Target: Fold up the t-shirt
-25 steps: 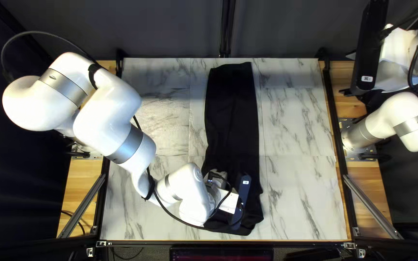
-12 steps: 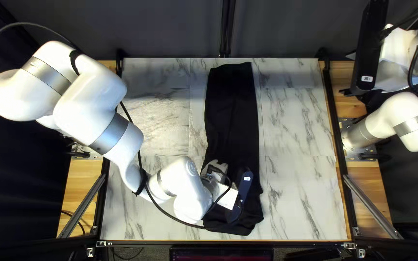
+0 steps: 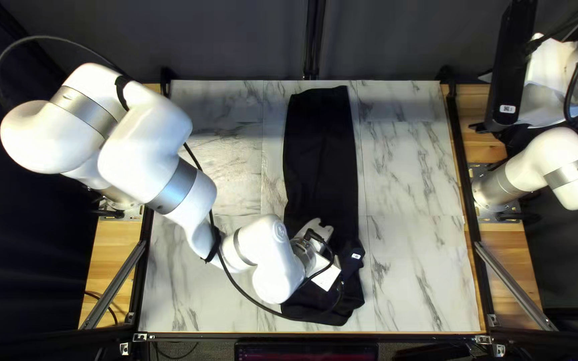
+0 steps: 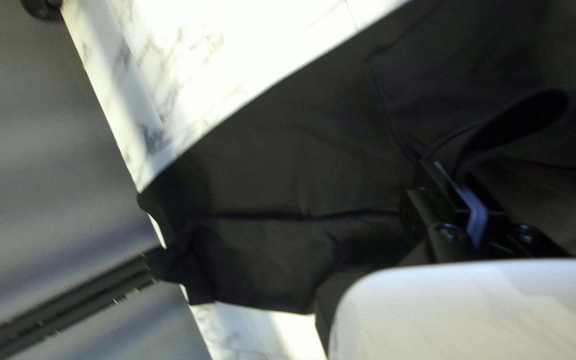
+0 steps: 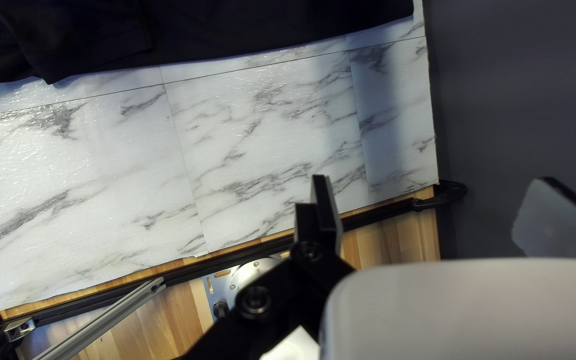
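So the black t-shirt is lying on my marble-look bench as a long narrow strip, running from 12 o'clock down to about 6 in the top left view. My left arm reaches in from 9 o'clock, with the left tool down around 5 o'clock, over the wider near part of the shirt. Up close, that left tool is pinching some of the black cloth, and a loop of it arches up right beside the fingers. Meanwhile the right tool is out at 2 o'clock by the bench edge, well apart from the shirt, fingers spread wide with nothing between them.
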Available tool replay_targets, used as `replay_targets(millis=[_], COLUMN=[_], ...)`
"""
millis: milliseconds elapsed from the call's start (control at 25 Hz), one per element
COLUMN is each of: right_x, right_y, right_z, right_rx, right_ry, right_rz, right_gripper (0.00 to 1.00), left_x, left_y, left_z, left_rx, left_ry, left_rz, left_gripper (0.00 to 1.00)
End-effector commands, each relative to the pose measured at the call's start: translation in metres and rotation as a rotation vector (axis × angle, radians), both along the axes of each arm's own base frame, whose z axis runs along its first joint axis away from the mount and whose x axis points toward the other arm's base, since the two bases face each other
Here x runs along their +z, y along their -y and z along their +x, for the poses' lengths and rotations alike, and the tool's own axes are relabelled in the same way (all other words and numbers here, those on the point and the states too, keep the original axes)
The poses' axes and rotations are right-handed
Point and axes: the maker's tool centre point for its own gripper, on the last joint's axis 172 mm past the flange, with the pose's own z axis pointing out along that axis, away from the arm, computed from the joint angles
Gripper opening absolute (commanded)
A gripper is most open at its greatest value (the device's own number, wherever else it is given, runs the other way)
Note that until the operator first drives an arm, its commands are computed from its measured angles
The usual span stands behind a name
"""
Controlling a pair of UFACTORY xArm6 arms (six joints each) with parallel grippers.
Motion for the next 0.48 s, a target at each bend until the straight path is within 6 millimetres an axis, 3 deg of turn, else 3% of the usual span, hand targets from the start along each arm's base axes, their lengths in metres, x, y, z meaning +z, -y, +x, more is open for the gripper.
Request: replay_targets(millis=[40,160,480], right_x=[0.000,0.000,0.000], right_y=[0.000,0.000,0.000], right_z=[0.000,0.000,0.000], right_rx=[0.000,0.000,0.000], right_ry=[0.000,0.000,0.000], right_rz=[0.000,0.000,0.000], right_gripper=[1.00,1.00,1.00], left_x=[-0.018,-0.025,-0.027], left_y=[0.004,0.007,0.019], left_z=[-0.022,-0.041,-0.063], left_rx=[-0.027,-0.020,-0.008], left_ry=[-0.031,-0.060,-0.117], left_rz=[0.010,0.014,0.048], left_gripper=[0.00,0.00,0.00])
